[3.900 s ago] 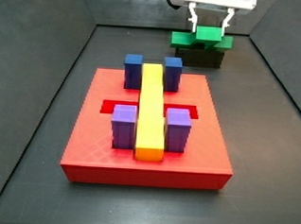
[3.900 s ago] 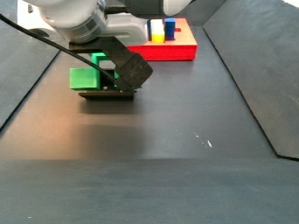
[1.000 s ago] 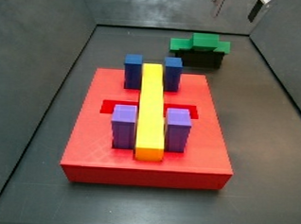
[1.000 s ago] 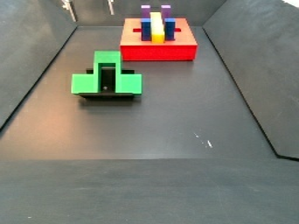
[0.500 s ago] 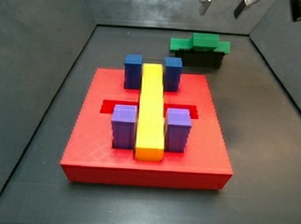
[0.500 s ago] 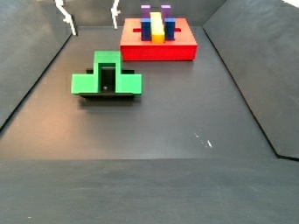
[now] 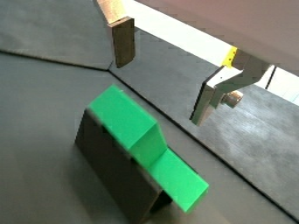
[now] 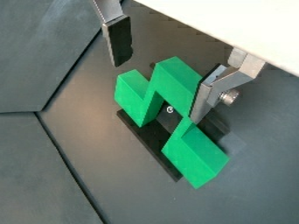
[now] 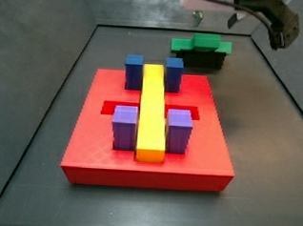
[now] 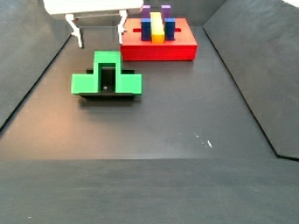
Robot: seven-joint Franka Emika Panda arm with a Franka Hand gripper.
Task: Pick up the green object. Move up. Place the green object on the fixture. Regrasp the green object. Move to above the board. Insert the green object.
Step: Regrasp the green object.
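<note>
1. Compared with half a second ago, the two-finger gripper (image 10: 100,30) has come lower into a side view, its white body now showing above the silver fingers; the bright green plastic bridge-shaped block (image 10: 107,77) has not shifted on the small dark box-like fixture (image 10: 107,94).
2. Fingers are spread apart and empty: both wrist views show the silver plates (image 8: 118,37) with clear air between them, above the green block (image 8: 163,109) and not touching it.
3. That block rests on the fixture (image 7: 111,166), well apart from the large flat red slotted board (image 9: 147,134), which carries a long yellow bar (image 9: 152,110) with blue blocks (image 9: 134,68) and purple blocks (image 9: 124,125).
4. My judgement: the step in hand is the regrasp. To do it well, centre the open jaws over the block's raised middle, square the pads to its flat faces, descend straight, and close only once both pads flank it evenly.
5. An off-centre closure would likely tilt the block in the fixture and spoil alignment for insertion.
</note>
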